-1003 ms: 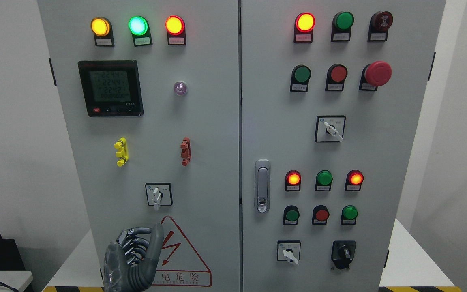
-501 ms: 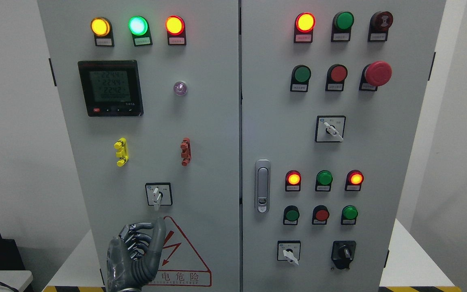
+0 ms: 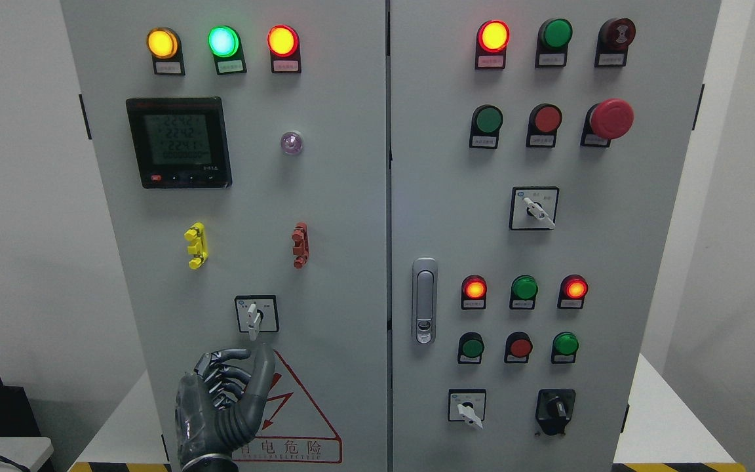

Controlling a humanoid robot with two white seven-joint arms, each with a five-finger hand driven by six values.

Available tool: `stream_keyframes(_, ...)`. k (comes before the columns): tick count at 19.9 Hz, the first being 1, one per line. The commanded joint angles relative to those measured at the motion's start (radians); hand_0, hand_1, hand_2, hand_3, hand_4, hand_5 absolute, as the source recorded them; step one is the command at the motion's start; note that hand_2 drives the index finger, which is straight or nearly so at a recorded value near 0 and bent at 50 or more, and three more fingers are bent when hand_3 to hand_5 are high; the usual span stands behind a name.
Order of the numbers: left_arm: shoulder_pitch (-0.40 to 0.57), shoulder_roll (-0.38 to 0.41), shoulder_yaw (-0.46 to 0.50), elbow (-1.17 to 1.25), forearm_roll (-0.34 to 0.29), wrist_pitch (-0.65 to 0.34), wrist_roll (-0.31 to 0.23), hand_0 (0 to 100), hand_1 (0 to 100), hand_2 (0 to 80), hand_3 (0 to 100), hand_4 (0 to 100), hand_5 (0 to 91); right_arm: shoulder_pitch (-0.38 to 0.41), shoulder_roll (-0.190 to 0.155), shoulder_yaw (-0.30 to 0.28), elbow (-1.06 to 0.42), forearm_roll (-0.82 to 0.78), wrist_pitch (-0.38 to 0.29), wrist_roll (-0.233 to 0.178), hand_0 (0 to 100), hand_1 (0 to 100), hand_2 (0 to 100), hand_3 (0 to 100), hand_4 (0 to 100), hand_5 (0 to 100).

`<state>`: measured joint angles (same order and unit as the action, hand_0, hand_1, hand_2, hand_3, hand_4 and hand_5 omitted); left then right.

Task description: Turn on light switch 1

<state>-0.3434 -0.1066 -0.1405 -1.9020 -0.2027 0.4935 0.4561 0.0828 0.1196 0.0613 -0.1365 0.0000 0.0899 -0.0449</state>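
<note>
1. Light switch 1 is most likely the rotary switch low on the left door of the cabinet, just above the warning triangle. That is a guess from where the hand is; the small labels are too tiny to read.
2. Its white knob points straight down, so it looks like it has not been turned yet.
3. The left hand comes up from the bottom edge of the left door, just under the switch. It sits there so the thumb and fingers can reach the knob with a short push up.
4. The fingers are bent in loosely and the thumb sticks up toward the knob. They hold nothing and do not touch the knob.
5. The right hand does not show.
6. Next the hand should go up a bit, pinch the knob and twist it to one side.
7. Counting on the left door: three round lamps along the top edge, all glowing (yellow, green, red), one meter screen, one small purple lamp, one yellow clip, one red clip and one rotary switch.
8. Counting on the right door: three red lamps glow, five green round buttons or lamps, two dull red buttons, one big red stop button, one dark red buzzer, two white-knob switches, one black knob switch and one door handle near the left edge.
</note>
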Motion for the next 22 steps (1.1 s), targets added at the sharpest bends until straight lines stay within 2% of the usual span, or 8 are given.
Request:
stream_keyframes(1, -0.022, -0.005, 0.002, 0.011, 0.0, 0.005, 0.001, 18, 51, 44.2, 75, 83, 87.4, 0.0, 0.0, 0.0, 0.0, -0.017, 0.001, 0.0, 12, 39, 0, 0, 0, 0)
stream_keyframes(22, -0.078, -0.008, 0.004, 0.021, 0.003, 0.045, 0.016, 27, 51, 44.0, 73, 84, 87.5, 0.0, 0.0, 0.0, 0.0, -0.017, 0.001, 0.0, 12, 39, 0, 0, 0, 0)
